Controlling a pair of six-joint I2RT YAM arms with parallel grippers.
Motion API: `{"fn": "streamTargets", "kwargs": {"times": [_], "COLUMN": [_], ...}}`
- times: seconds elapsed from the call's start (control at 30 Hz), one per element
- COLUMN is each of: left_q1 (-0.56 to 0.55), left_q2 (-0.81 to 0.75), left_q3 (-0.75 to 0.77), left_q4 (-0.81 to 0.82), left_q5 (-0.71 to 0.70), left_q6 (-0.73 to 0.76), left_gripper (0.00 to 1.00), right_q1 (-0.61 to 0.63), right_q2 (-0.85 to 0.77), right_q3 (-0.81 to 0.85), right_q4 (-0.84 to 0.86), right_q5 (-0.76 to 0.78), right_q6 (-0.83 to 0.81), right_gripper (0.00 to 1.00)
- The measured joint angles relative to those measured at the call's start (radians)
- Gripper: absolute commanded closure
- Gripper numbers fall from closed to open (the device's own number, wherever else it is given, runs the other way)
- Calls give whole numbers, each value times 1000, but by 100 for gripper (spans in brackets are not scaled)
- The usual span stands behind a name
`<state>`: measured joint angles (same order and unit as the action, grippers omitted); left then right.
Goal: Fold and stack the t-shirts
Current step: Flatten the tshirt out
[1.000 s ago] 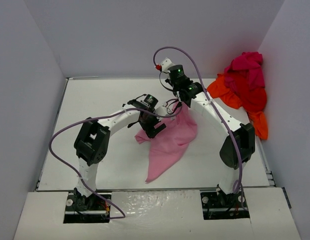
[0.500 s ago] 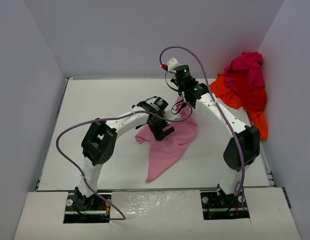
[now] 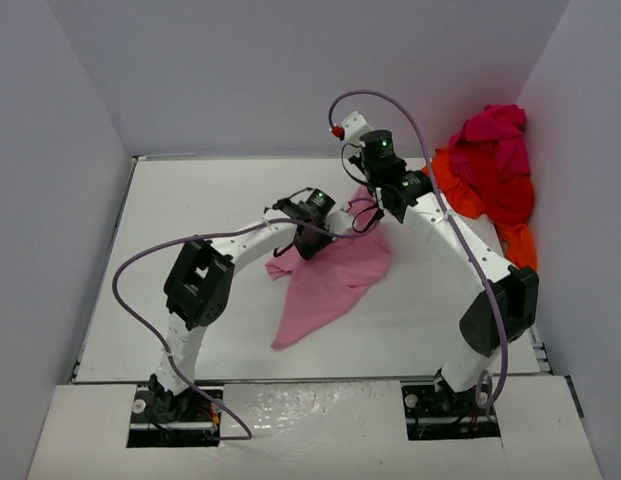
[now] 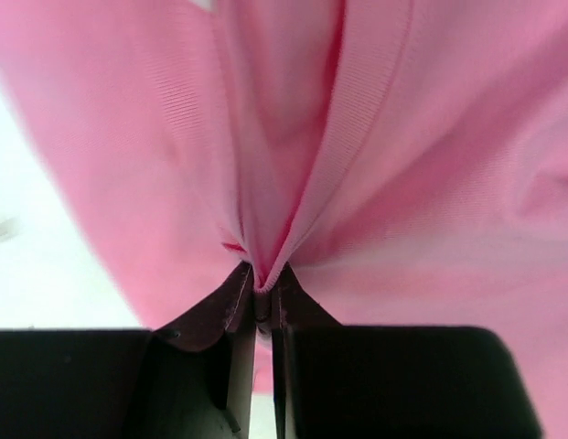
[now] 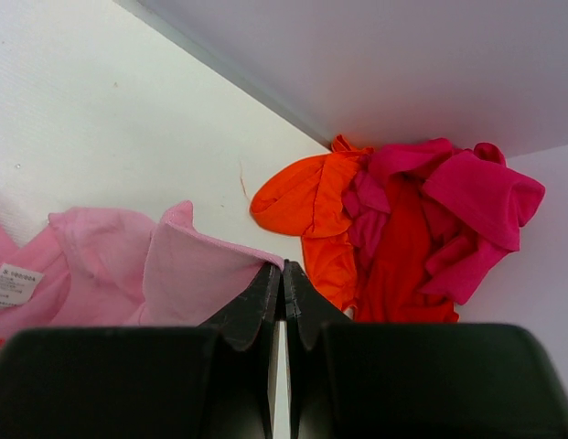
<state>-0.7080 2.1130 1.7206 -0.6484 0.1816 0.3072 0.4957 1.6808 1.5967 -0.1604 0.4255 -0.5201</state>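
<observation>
So both grippers are pinched tight on the pink shirt (image 3: 330, 280), sitting mid-frame in the top view. In its wrist view the left gripper (image 4: 262, 285) has a bunched fold squeezed between its fingers, cloth filling nearly the whole frame. Just beside it and a bit higher in the top view, the right gripper (image 5: 283, 268) is clamped on an edge of the same shirt. The cloth droops from the two of them, its tail trailing toward the lower middle of the table (image 3: 190, 210). The pile (image 3: 495, 170) of orange, red and magenta shirts sits in the upper right corner, well apart from the pink one.
</observation>
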Motion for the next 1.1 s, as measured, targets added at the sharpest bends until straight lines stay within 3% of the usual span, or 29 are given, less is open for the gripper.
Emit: {"fn": "streamTargets", "kwargs": {"times": [0.2, 0.4, 0.67, 0.87, 1.1], "left_q1": [85, 276, 555, 649, 664], "left_q2": [-250, -550, -817, -879, -871], "left_q3": [-16, 34, 3, 39, 119], "left_q4": [3, -2, -22, -86, -162], "left_q5": [-123, -215, -300, -331, -279], "left_q6": [13, 30, 31, 53, 63], "left_gripper": [100, 100, 100, 100, 100], "right_q1": [-4, 17, 252, 414, 415], "right_q2": [-56, -58, 1, 82, 24], "right_q3": [15, 82, 159, 204, 176], "right_q4": [-2, -38, -166, -261, -335], "right_q5": [-21, -122, -277, -353, -412], "right_q6": [8, 29, -5, -25, -27], "right_gripper": [100, 100, 100, 100, 100]}}
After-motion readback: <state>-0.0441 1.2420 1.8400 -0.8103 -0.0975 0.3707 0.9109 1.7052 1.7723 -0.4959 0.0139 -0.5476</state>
